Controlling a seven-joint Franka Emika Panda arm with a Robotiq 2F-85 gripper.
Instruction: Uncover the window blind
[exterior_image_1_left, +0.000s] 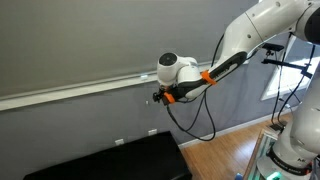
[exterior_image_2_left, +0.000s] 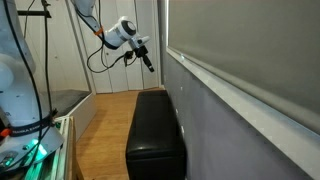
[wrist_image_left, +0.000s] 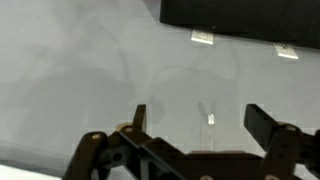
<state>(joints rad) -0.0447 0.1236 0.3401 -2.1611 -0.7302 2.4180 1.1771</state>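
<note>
Wall (exterior_image_1_left: 80, 130) under window blind (exterior_image_1_left: 80, 40) (hand (wrist_image_left: 198, 116) spread)

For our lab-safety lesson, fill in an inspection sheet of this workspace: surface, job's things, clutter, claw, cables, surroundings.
Surface: long black padded bench along the wall, standing on a wooden floor.
Job's things: wide plain grey fabric roller blind, lowered; its thin pale bottom rail runs partway down the darker grey wall.
Clutter: nothing seen.
Claw: claw open and empty, facing the wall just below the rail; contact cannot be told.
Cables: black cable loops down beneath the white robot arm.
Surroundings: small white wall outlets low on the wall, near the bench.
</note>
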